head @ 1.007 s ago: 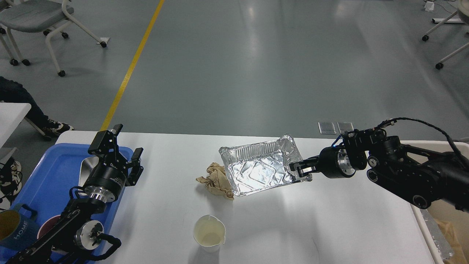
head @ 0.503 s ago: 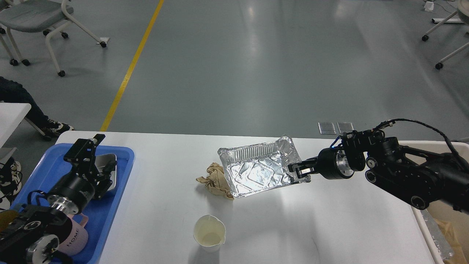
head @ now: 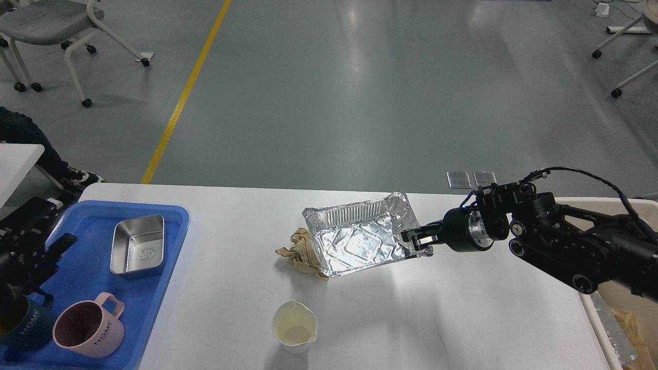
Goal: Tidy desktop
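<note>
At the far left, the left gripper (head: 31,246) sits dark at the edge of the view, over the far-left corner of the blue plastic tray (head: 175,241); its jaws cannot be told apart, so I cannot tell how they stand, and nothing shows in them. In the tray lie a rectangular stainless steel dish (head: 138,244), a pink mug with a handle (head: 88,326) and, at the very edge, a dark blue mug (head: 20,324).

The glossy white surface (head: 462,318), the desktop to be tidied, fills the lower middle of the view. Near its front edge stands a pale cream paper cup (head: 294,326), upright and apart from everything else. Behind it a crumpled brown paper wad (head: 300,253) touches the left end of a rectangular aluminium foil container (head: 360,241), which is tilted, its right end raised.

The right gripper (head: 411,241) has its jaws closed on the right rim of the foil container, so the container stretches leftward from them, its long axis running roughly left to right along the surface. The left arm is clearly the nearer one. At the far right is the beige plastic bin (head: 606,205), just beside the surface's edge; I judge that the coming move carries the container rightward, away from the paper wad, toward that bin.
</note>
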Controlling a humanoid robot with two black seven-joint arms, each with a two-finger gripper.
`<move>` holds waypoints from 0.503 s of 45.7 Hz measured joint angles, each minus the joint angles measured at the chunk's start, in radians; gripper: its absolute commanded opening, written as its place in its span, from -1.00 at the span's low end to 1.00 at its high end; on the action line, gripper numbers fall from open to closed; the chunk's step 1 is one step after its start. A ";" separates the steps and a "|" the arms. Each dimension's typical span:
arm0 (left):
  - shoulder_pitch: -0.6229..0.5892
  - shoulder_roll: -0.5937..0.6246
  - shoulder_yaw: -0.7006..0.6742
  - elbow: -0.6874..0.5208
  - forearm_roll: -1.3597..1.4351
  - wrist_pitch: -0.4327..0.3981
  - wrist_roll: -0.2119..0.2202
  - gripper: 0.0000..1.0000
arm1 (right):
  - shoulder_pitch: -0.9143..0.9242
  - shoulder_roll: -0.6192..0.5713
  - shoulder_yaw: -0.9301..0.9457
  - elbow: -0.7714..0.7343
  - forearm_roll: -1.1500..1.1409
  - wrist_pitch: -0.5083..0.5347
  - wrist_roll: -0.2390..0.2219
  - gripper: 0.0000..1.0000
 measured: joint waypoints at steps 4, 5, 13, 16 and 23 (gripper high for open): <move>0.008 0.100 0.029 0.000 0.000 -0.005 0.000 0.92 | 0.000 0.010 0.000 -0.006 0.000 0.000 0.000 -1.00; 0.009 0.116 0.035 0.000 0.000 -0.005 0.000 0.92 | 0.000 0.012 0.000 -0.007 0.000 -0.001 0.000 -1.00; 0.010 0.255 0.064 -0.002 0.001 -0.009 -0.001 0.92 | 0.001 0.029 0.000 -0.013 0.000 -0.001 0.000 -1.00; 0.008 0.273 0.056 -0.011 0.002 -0.019 -0.001 0.92 | 0.004 0.030 0.000 -0.015 0.000 -0.001 0.000 -1.00; -0.047 0.264 0.049 -0.049 0.003 -0.056 0.011 0.92 | 0.004 0.035 0.000 -0.015 0.000 -0.001 0.000 -1.00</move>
